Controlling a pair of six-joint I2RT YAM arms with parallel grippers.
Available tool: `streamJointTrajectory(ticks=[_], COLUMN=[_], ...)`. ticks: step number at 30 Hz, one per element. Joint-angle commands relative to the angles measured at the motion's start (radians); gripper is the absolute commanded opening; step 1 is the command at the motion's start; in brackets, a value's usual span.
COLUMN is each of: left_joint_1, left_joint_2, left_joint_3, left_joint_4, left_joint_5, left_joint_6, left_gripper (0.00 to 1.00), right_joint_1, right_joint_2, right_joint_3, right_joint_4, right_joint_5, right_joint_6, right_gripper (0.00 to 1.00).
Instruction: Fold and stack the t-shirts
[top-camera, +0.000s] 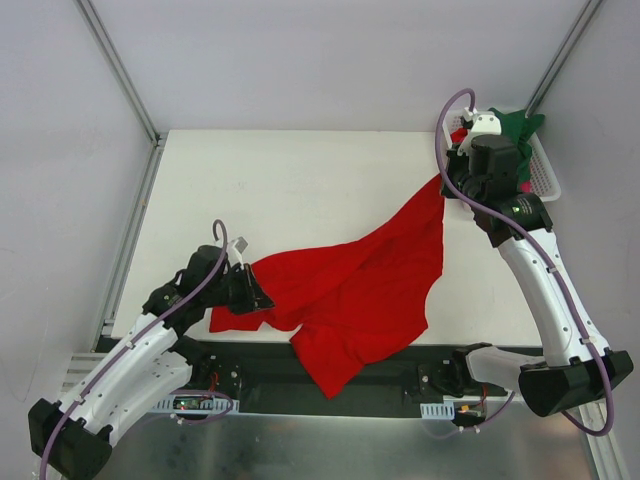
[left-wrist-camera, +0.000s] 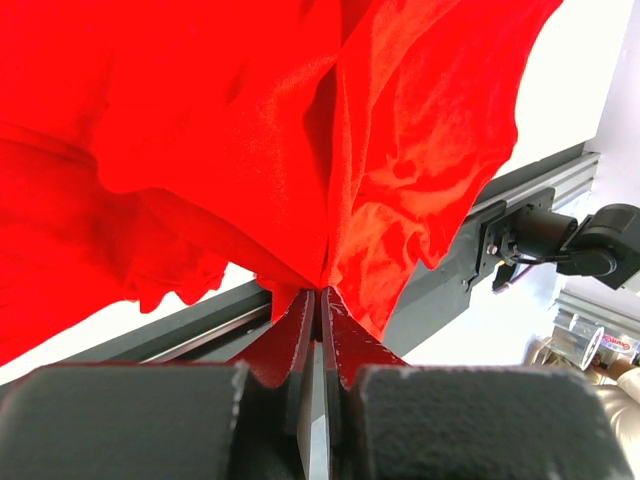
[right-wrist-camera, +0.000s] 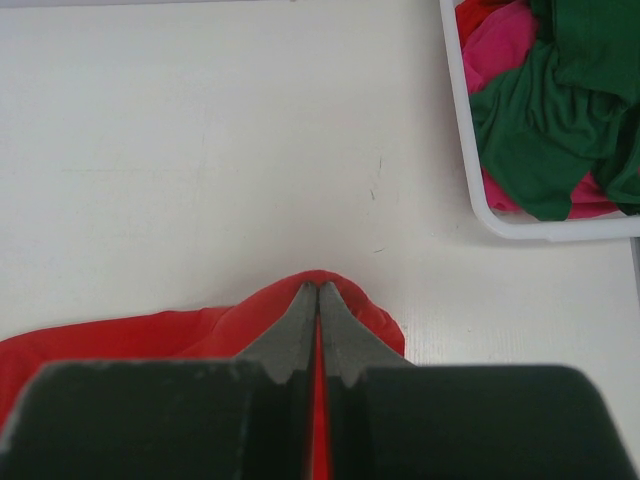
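White table (top-camera: 280, 190), mostly bare across the far and left side. The red shirt (top-camera: 370, 290) sprawls rumpled over the near half, running from 7 o'clock up toward 2 o'clock, and a fold at 6 o'clock spills over the near edge. Up at 2 o'clock, the white basket (right-wrist-camera: 467, 130) sits by the right edge, apart from the shirt.

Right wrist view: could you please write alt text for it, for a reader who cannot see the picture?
The right gripper is shut on a fold of the red t-shirt, high above the white table. At upper right, a white basket holds a crumpled green t-shirt and a pink t-shirt.
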Motion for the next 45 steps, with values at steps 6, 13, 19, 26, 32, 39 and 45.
streamJointTrajectory(ticks=[6, 13, 19, 26, 32, 39, 45], left_joint_1=[-0.011, -0.038, -0.037, -0.038, -0.038, -0.038, -0.037], left_joint_2=[0.022, -0.016, -0.019, -0.021, -0.025, -0.029, -0.019], left_joint_3=[-0.046, -0.095, -0.095, -0.094, -0.091, -0.066, -0.069], left_joint_4=[-0.029, -0.012, -0.014, -0.014, -0.014, -0.024, -0.027], left_joint_5=[0.017, -0.023, -0.025, -0.025, -0.023, -0.023, -0.025], left_joint_6=[0.024, -0.016, -0.016, -0.014, -0.013, -0.010, -0.002], left_gripper=[0.00, 0.11, 0.16, 0.17, 0.17, 0.18, 0.17], right_joint_1=[0.007, 0.007, 0.008, 0.008, 0.008, 0.008, 0.010], right_joint_2=[-0.006, -0.006, -0.006, -0.011, -0.009, -0.012, -0.014], right_joint_3=[0.005, 0.005, 0.005, 0.002, 0.005, 0.002, 0.006], right_joint_4=[0.038, 0.038, 0.036, 0.038, 0.038, 0.038, 0.038], right_joint_5=[-0.006, -0.004, -0.006, -0.007, -0.007, -0.009, -0.009], right_joint_6=[0.013, 0.014, 0.014, 0.014, 0.014, 0.016, 0.014], right_gripper=[0.01, 0.01, 0.01, 0.01, 0.01, 0.01, 0.01])
